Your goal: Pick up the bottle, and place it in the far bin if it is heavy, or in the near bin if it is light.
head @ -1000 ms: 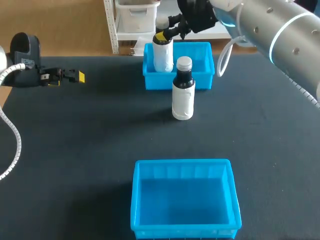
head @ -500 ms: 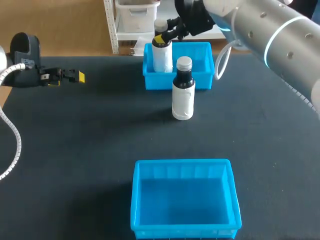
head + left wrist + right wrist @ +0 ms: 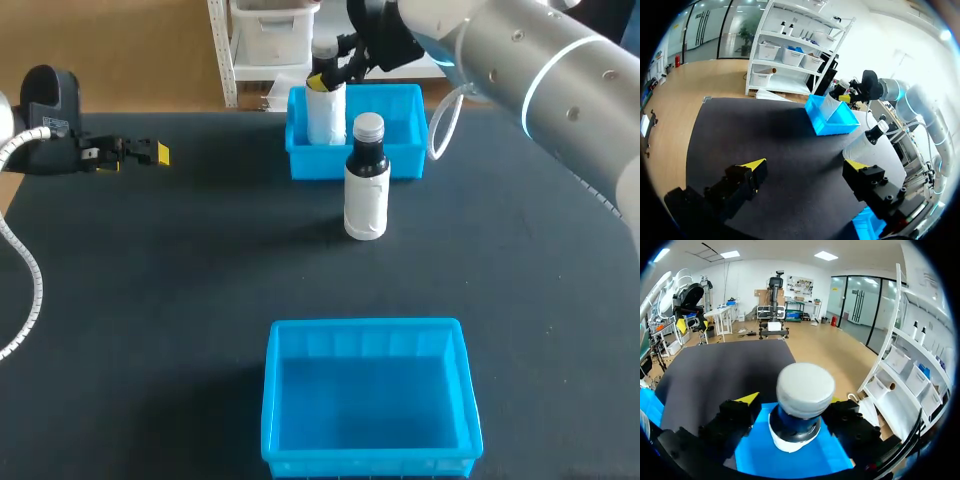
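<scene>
Right wrist view puts the bottle (image 3: 805, 387) upright in our right pincer (image 3: 791, 401), being released at the neck, base inside the far bin (image 3: 756, 456); our left pincer (image 3: 806, 165) gapes, well apart.

The right gripper (image 3: 792, 401) has its two black fingers opening on both sides of the bottle (image 3: 805, 388), at the dark neck under its pale cap. Under the bottle is the blue bin (image 3: 790, 462), and beyond it the dark table (image 3: 715, 365).
</scene>
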`<state>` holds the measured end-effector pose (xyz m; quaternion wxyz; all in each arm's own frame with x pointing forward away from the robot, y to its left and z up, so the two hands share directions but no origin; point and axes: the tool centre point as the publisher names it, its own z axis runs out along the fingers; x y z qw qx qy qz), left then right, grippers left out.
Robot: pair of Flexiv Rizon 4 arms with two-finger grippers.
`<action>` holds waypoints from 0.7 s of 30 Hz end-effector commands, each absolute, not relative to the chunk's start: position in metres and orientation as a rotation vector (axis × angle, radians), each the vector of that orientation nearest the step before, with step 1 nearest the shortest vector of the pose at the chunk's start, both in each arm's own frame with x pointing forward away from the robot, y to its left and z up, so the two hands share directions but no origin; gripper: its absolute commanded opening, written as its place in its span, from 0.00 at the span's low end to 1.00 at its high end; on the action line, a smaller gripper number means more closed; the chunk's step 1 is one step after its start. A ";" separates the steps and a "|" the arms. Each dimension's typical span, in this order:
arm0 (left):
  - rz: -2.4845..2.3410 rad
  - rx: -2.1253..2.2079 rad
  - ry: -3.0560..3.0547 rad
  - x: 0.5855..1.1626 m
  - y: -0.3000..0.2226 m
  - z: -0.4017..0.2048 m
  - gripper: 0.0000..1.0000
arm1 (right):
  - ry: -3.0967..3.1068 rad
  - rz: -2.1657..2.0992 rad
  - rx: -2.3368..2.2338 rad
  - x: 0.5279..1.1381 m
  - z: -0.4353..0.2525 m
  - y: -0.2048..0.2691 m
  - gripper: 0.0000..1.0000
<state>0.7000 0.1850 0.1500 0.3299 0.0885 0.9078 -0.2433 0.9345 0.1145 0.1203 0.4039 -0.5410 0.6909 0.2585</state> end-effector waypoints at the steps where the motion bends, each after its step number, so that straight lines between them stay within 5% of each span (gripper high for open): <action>1: -0.636 0.231 2.374 0.700 0.185 0.150 1.00 | 1.613 1.270 -1.767 0.944 0.120 0.111 1.00; 21: -0.636 0.231 2.374 0.700 0.185 0.150 1.00 | 1.744 1.084 -1.593 0.904 0.148 0.003 1.00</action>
